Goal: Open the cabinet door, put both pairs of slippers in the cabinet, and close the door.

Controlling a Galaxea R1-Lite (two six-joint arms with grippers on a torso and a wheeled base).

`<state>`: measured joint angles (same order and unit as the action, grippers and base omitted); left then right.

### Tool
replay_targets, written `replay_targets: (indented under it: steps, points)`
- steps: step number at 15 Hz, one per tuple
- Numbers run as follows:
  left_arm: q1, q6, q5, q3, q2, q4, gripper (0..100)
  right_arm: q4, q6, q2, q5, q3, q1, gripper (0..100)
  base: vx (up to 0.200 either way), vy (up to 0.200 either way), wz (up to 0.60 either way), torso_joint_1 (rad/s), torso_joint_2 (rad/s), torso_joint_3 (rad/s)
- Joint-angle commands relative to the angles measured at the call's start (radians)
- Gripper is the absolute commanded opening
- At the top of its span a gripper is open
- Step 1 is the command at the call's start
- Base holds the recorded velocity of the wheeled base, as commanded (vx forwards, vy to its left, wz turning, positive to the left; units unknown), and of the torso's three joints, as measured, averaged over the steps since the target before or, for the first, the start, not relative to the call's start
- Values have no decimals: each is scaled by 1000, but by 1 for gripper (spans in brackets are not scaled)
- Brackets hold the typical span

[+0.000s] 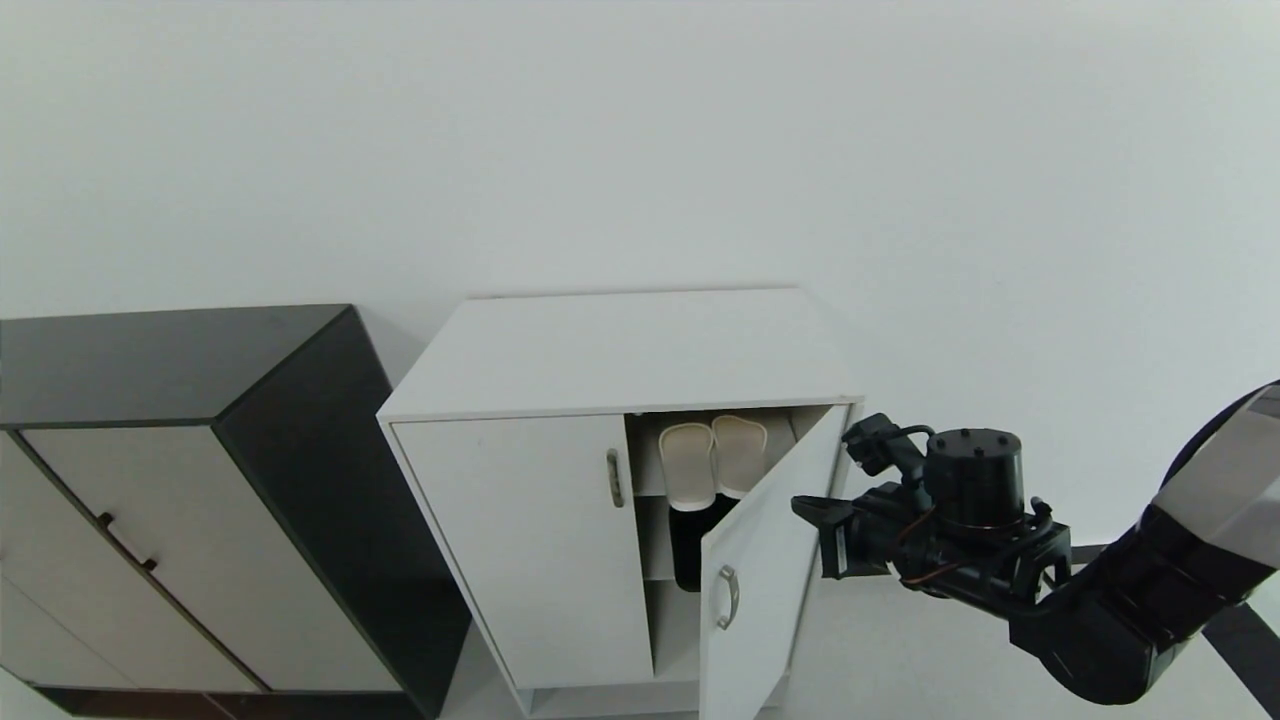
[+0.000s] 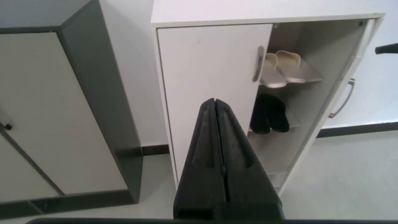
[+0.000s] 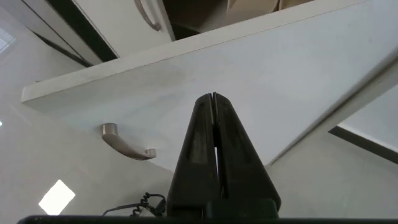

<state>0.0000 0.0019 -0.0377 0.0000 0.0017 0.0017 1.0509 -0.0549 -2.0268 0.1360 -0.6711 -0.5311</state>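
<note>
The right gripper (image 1: pixel 804 506) has its two dark fingers pressed flat together with nothing between them. Its tip sits at the outer face of the cabinet's right door (image 1: pixel 770 560), partway up and above the curved metal door handle (image 1: pixel 728 597); whether the tip actually touches the panel cannot be told. In the right wrist view the same shut right gripper (image 3: pixel 214 98) points at the white panel of the right door (image 3: pixel 261 68), with the door handle (image 3: pixel 127 142) off to one side. That door stands partly open, swung out toward the robot from the white cabinet (image 1: pixel 620 350). Inside, just past the door from the gripper, a pair of white slippers (image 1: pixel 712 455) lies side by side on the top shelf, soles facing out. A pair of black slippers (image 1: pixel 690 545) sits on the shelf directly below. The left gripper (image 2: pixel 214 102) is also closed with nothing in it, held back from the cabinet and aimed at the shut left door (image 2: pixel 208 68). From there the white slippers (image 2: pixel 287 67) and black slippers (image 2: pixel 269 114) show through the opening. A dark cabinet (image 1: pixel 200 400) with pale doors stands just beside the white one, on the robot's left.
</note>
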Motion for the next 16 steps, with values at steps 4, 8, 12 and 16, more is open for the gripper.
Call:
replay_targets:
  steps: [4,8,12,16]
  points:
    - [0,0,1,0,1,0,0,0,0,-4,1,-7,-1,0,0,0,0,0,0,0]
    - [0,0,1,0,0,0,0,1,-3,-15,2,-19,0,0,0,0,0,0,0,0]
    - [0,0,1,0,0,0,0,20,-10,-58,1,-39,0,0,0,0,0,0,0,0]
    - [0,-2,1,0,1,0,0,49,-11,-128,-4,-101,3,0,0,0,0,0,0,0]
